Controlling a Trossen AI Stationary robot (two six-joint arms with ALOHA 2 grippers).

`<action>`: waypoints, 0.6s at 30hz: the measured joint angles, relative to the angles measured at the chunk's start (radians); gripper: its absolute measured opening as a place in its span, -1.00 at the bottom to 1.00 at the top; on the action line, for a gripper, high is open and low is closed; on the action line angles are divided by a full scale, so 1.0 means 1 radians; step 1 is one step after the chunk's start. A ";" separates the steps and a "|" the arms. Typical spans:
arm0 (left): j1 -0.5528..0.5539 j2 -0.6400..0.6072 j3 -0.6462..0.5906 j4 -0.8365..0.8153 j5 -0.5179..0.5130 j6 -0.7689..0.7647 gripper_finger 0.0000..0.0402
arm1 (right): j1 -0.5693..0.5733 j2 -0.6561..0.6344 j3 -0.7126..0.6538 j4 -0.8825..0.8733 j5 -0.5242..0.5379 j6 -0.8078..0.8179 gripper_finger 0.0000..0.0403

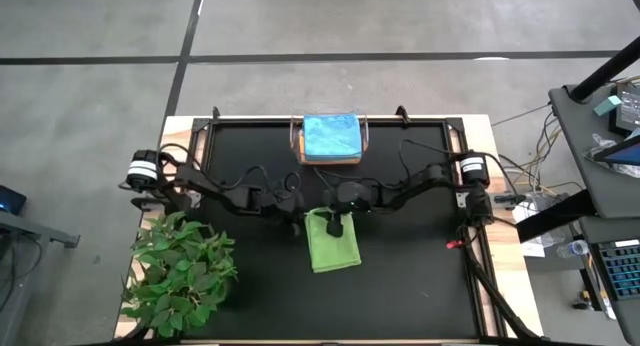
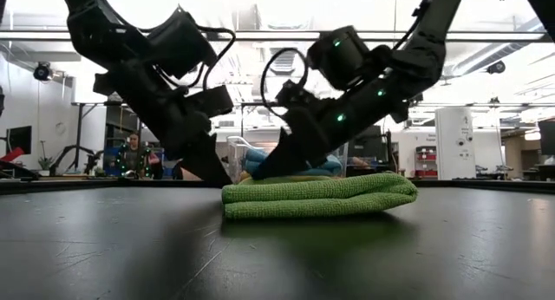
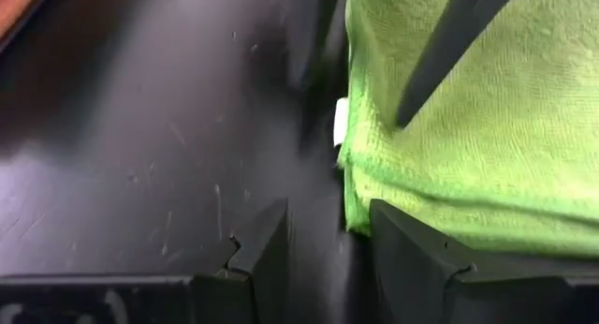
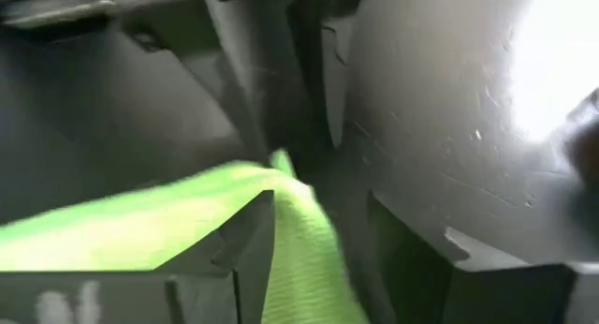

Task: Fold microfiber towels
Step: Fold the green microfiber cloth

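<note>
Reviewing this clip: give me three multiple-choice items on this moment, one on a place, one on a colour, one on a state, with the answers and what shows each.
1. Where does the light blue towel lie?
A. In the clear bin at the table's far edge
B. Beside the plant
C. Under the left gripper

2. What colour is the towel between the two grippers?
A. Teal
B. Lime green
C. Yellow-orange

3. How does the lime green towel lie?
A. Spread flat in one layer
B. Hanging in the air
C. Folded on the table

Answers: 1 A, the high view shows it inside the bin. 2 B, it is green in every view. 3 C, the low view shows stacked layers resting on the black table.
</note>
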 joint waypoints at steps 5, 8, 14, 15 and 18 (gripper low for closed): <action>0.000 0.041 0.005 0.039 -0.001 0.000 -0.32 | -0.003 0.025 0.027 -0.033 -0.019 -0.006 -0.13; 0.000 0.057 0.005 0.047 -0.007 -0.001 -0.32 | -0.003 0.040 0.034 -0.037 -0.056 -0.007 -0.15; 0.000 0.065 0.008 0.051 -0.015 -0.002 -0.32 | -0.003 0.043 0.040 -0.033 -0.062 -0.007 -0.30; 0.000 0.065 0.008 0.050 -0.016 -0.002 -0.32 | -0.003 0.042 0.040 -0.034 -0.062 -0.008 -0.33; 0.000 0.065 0.007 0.049 -0.018 -0.002 -0.32 | -0.003 0.037 0.042 -0.030 -0.062 -0.009 -0.41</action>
